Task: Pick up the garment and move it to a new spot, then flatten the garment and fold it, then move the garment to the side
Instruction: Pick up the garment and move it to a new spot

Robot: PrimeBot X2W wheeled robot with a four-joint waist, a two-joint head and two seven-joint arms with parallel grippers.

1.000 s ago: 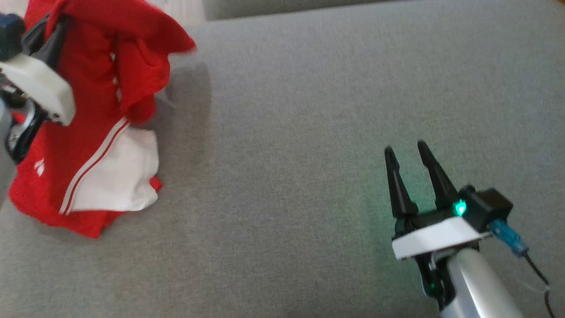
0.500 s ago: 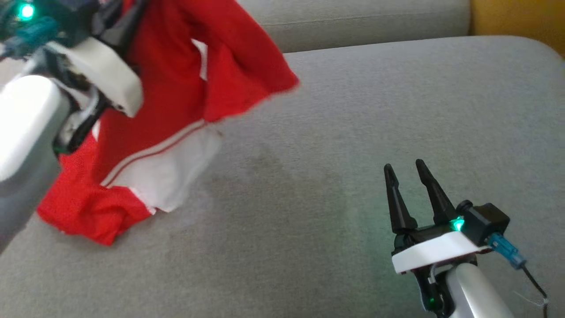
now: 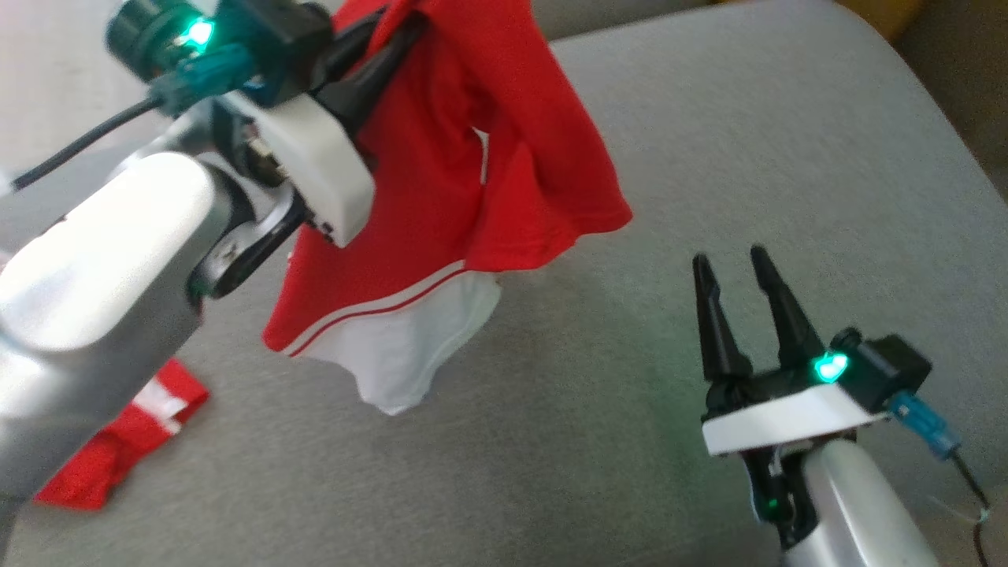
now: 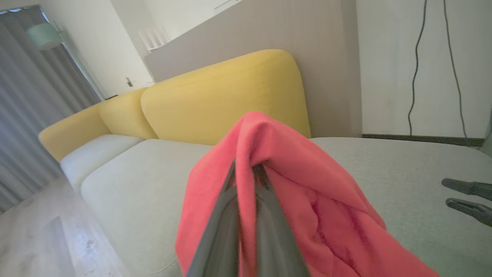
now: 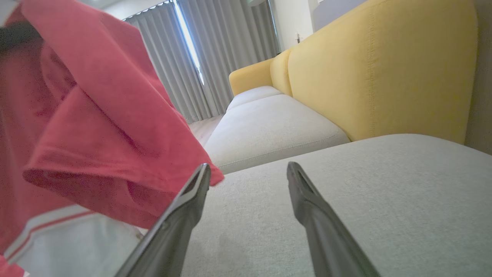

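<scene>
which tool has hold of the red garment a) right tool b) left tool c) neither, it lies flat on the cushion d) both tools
B: the left tool is shut on the red garment, holding it up over the grey cushion, while the right tool stands open and apart from it.

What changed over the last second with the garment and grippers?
The left gripper, still shut on the garment, lifted it higher and carried it toward the right gripper; it now hangs clear of the cushion. The right gripper stayed open and empty.
</scene>
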